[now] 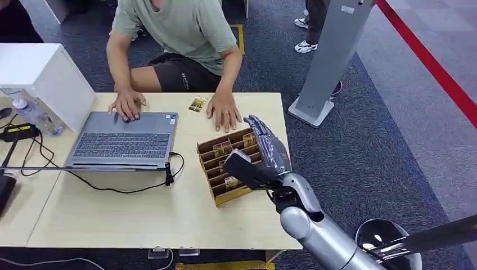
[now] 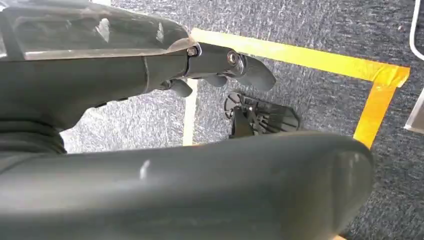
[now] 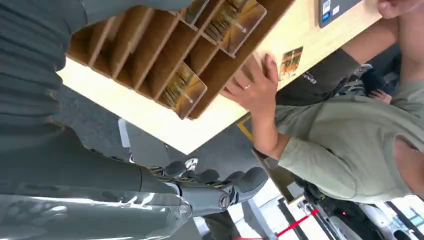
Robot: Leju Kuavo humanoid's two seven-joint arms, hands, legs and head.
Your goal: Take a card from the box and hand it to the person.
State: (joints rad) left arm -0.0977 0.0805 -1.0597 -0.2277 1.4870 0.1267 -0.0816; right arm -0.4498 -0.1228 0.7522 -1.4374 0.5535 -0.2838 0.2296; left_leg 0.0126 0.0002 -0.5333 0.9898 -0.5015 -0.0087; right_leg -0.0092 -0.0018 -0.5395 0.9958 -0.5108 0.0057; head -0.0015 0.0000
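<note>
Head view: the right hand [image 1: 261,154] hovers over the slotted box [image 1: 228,166] near the counter's [image 1: 140,214] right edge, fingers [image 1: 260,132] spread and empty, poised to pick a card [image 1: 232,182]. Beyond, the person's hand [image 1: 224,112] waits flat. Left hand [image 2: 220,65] hangs open.

One slotted box [image 1: 228,169] holds four card stacks [image 1: 222,149]; one loose card [image 1: 197,104], one laptop [image 1: 125,138], one bottle [image 1: 32,114].
</note>
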